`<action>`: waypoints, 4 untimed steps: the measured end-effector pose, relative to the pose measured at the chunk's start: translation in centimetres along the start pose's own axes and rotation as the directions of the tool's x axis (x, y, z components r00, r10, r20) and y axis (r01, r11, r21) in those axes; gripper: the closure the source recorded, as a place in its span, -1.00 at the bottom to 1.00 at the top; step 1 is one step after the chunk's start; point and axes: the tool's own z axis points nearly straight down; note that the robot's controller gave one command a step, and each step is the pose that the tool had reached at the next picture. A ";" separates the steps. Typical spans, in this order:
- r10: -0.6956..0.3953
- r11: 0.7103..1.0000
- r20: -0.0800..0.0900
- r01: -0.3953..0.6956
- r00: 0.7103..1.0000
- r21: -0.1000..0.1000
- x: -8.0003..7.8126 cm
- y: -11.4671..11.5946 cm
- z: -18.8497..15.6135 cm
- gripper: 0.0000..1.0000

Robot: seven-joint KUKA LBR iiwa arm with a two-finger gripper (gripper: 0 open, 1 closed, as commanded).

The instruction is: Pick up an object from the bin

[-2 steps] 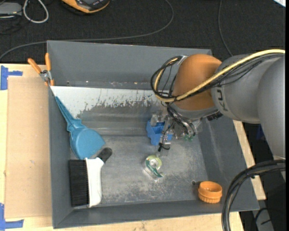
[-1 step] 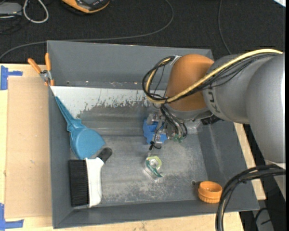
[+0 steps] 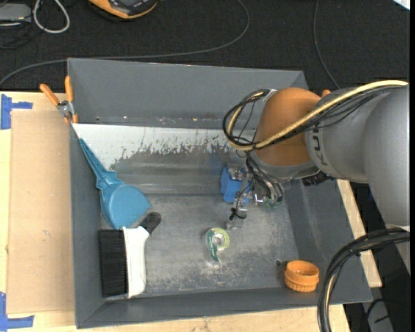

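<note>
Nearest me, a black-bristled brush with a white back lies by the bin's front-left wall, and an orange ring sits in the front-right corner. The claw hangs low over the middle floor. A small clear greenish-yellow piece lies just in front of it, apart. A blue block sits right behind, half hidden by the wrist. A blue scoop leans at the left. The floor between is bare. Whether the claw is open, I cannot tell.

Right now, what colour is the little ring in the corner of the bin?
The ring is orange, seen best in the camera view.
</note>
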 end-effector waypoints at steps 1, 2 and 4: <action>0.018 1.000 0.006 -0.018 1.000 -0.003 0.7 2.1 0.0 1.00; 0.017 1.000 0.006 -0.017 1.000 -0.003 0.7 2.1 0.0 1.00; 0.016 1.000 0.004 -0.016 1.000 -0.003 0.8 2.1 -3.2 1.00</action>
